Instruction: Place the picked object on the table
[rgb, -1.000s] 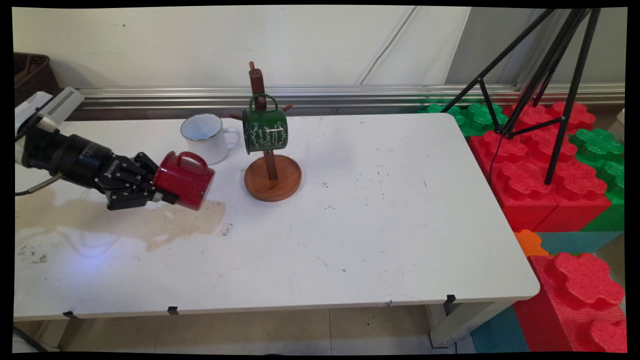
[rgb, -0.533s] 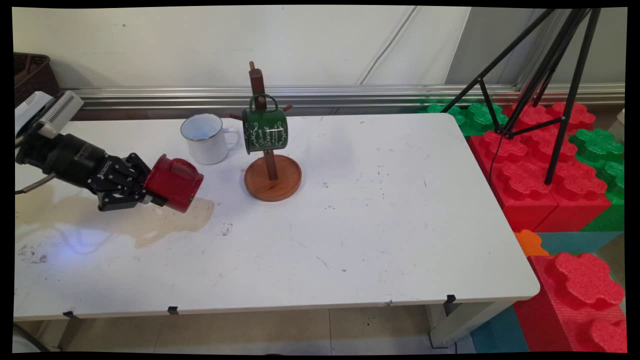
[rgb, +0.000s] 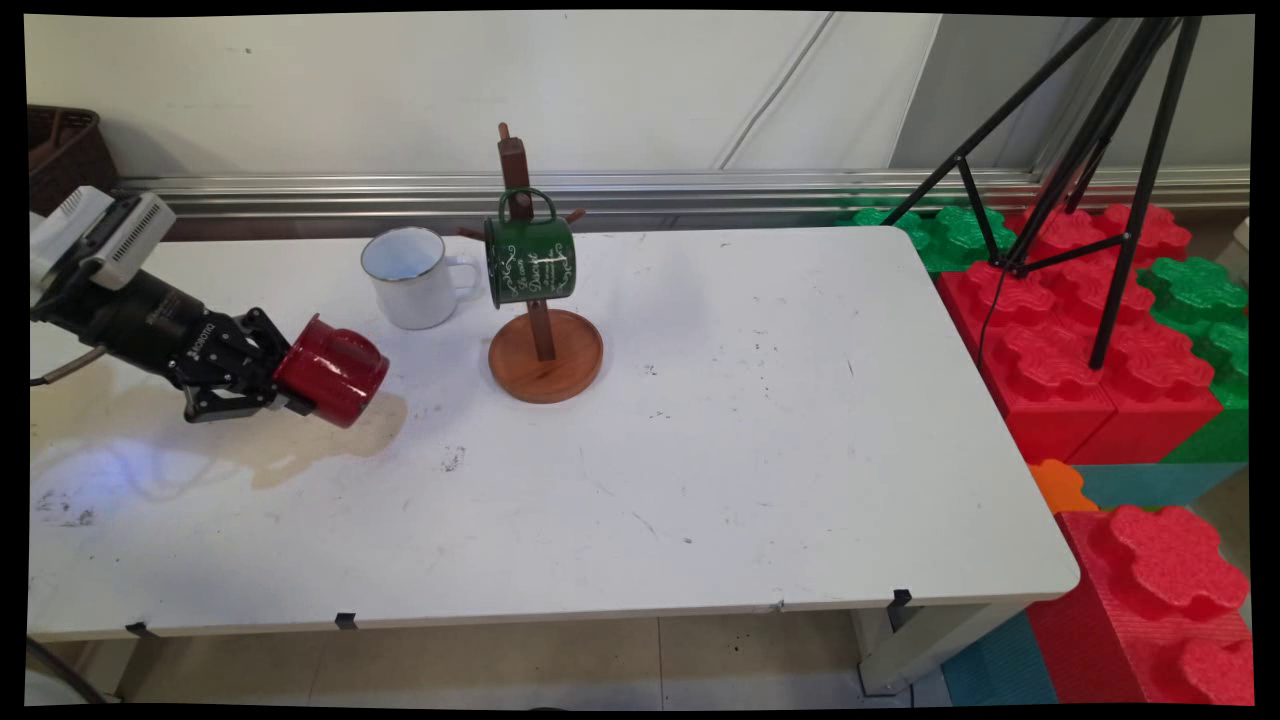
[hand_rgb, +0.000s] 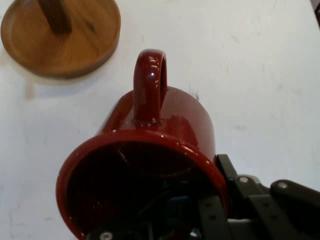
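Red enamel fills the gripper (rgb: 283, 385): its jaws are closed on the rim of a red mug (rgb: 332, 371), one finger inside the mouth and the other against the outer wall, as the hand view shows. The mug (hand_rgb: 150, 165) lies on its side in the grasp, held above the white table (rgb: 700, 480) with its brownish shadow on the table below. Its long axis runs straight out from the jaws, mouth toward the hand and base pointing away to the right, slightly downward. The handle sits on the upper side, arching away from the fingers.

Just beyond the mug's base and further back stands a white mug (rgb: 412, 277), upright, apart from the red one. Further out along the same line is a wooden mug stand (rgb: 542, 345), its round base on the table; a green mug (rgb: 530, 258) hangs from one of its pegs, facing the jaws. In the hand view the stand's base (hand_rgb: 62, 35) lies ahead of the held mug, beyond its handle. Far out to the right, off the table, are red and green foam blocks (rgb: 1090, 330) and a black tripod (rgb: 1100, 150).
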